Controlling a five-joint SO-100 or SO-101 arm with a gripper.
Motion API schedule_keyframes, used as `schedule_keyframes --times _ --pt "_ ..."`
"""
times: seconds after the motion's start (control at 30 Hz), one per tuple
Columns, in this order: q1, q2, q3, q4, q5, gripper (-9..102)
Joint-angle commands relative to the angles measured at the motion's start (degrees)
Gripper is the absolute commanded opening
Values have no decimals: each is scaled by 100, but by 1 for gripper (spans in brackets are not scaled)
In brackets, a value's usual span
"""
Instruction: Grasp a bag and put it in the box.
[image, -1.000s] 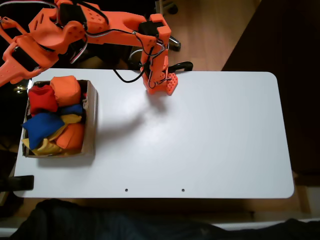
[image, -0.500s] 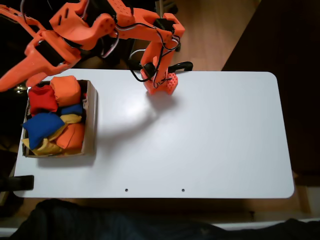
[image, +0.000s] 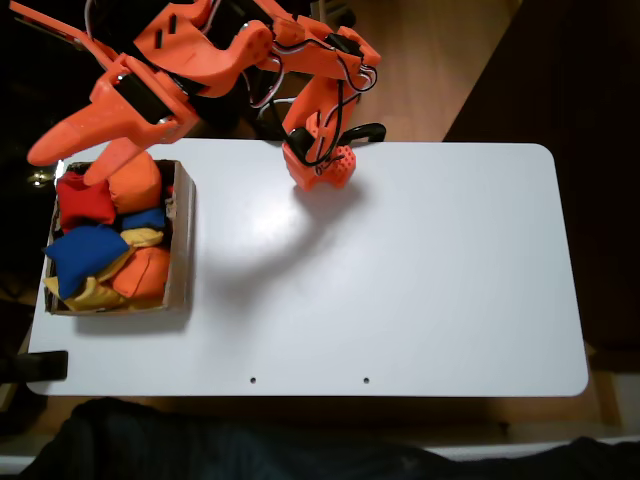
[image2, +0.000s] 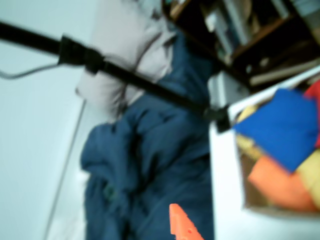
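— Where is the red bag (image: 82, 203)?

— Inside the box (image: 183, 240), in its far left corner in the fixed view, pressed against an orange beanbag (image: 137, 184) and above the blue beanbag (image: 84, 255). Yellow ones (image: 92, 292) lie under them.

— And the gripper (image: 72, 158)?

— Raised above the box's far edge, fingers spread apart, nothing between them. One orange fingertip (image2: 181, 224) shows at the bottom of the blurred wrist view.

— Free room?

— The box sits at the white table's (image: 400, 270) left edge; everything to its right is bare tabletop, apart from the arm's base (image: 320, 165) at the far edge.
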Motion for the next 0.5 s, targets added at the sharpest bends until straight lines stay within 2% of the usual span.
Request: schedule_keyframes --times 0.0,0.47 --pt "-132 281 202 -220 211 89" --pt "-791 1204 1134 -404 598 89"
